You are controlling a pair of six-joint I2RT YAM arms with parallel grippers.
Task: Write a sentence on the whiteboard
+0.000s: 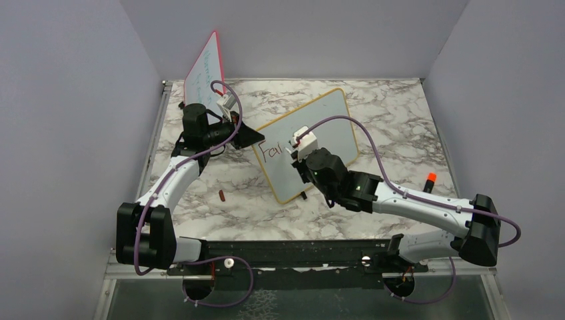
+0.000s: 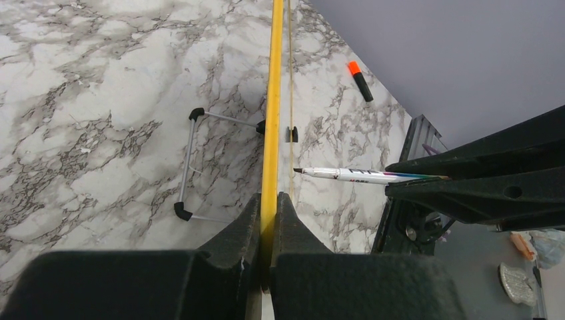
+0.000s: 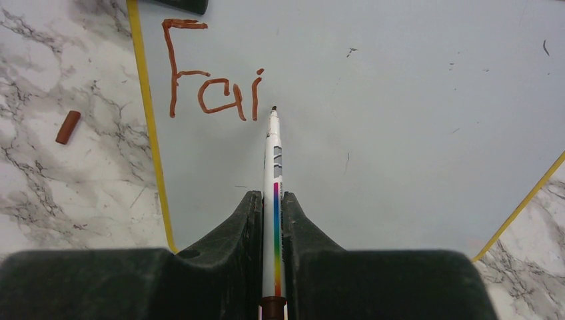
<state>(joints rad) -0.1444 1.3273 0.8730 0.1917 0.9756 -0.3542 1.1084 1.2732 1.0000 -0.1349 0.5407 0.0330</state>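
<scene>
You have a marble table (image 1: 400, 107) in front of you, and the whiteboard (image 1: 333, 127) stands near its middle, propped at a tilt, its yellow-orange frame running from the left arm's reach across to the right arm's. Behind it at the far left corner a red-framed board (image 1: 203, 73) leans up with faint writing on it. In your left wrist view the whiteboard shows edge-on as a yellow strip, and a wire stand (image 2: 190, 160) with black tips juts from its back onto the marble.

Your left gripper (image 2: 269, 200) is clenched on the whiteboard's yellow edge, one finger on each side of the frame. Your right gripper (image 3: 272, 200) is grasping a white marker (image 3: 273, 160) with a rainbow stripe, the barrel pinched between both fingers and pointing at the board.

The sentence (image 3: 210, 87) reads "Fai" so far, in dark red, close to the frame's left side. The marker's tip sits just right of the "i", right at the board's face.

An orange-capped marker (image 1: 430, 181) lies on the marble off to the right, and a small brown-red cap (image 3: 67, 127) lies on the table left of the board
</scene>
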